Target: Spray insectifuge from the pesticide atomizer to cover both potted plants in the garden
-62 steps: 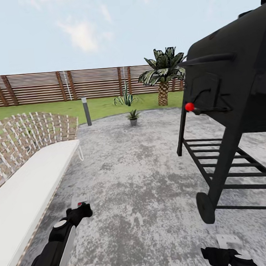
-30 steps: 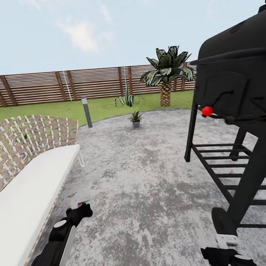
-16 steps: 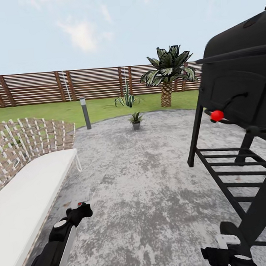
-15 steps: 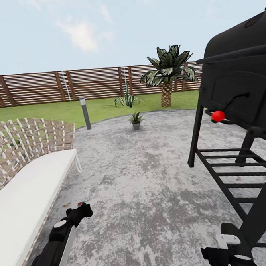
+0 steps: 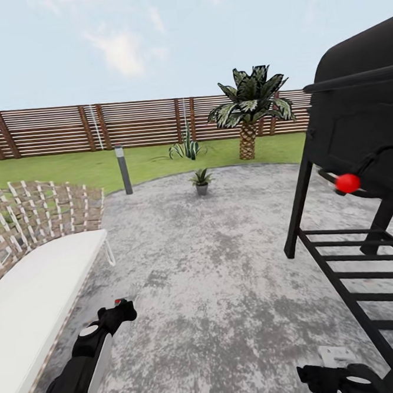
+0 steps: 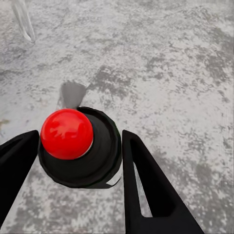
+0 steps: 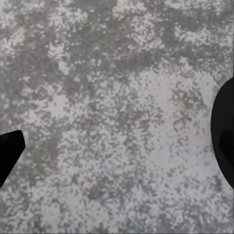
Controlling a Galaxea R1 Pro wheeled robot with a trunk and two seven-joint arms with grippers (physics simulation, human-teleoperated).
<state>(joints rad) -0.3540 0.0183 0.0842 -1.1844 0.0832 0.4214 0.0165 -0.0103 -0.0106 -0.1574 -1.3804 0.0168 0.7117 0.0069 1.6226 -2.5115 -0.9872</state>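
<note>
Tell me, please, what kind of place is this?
Most likely a backyard garden: a round stone patio ringed by lawn, a slatted wooden fence, a black barbecue grill and a wicker lounger.

Counted in the head view: one potted plant [image 5: 201, 180], one palm [image 5: 248, 108], one striped agave [image 5: 186, 145], one bollard lamp [image 5: 123, 169], one wicker lounger [image 5: 33, 256], one black grill [image 5: 359, 166], one red knob [image 5: 347, 183], two grippers: left gripper [image 5: 119, 312], right gripper [image 5: 317, 376].

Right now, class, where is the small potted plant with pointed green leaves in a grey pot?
In the head view, the small potted plant stands at the far edge of the grey stone patio, right of the grey bollard lamp post and in front of the striped agave.
</note>
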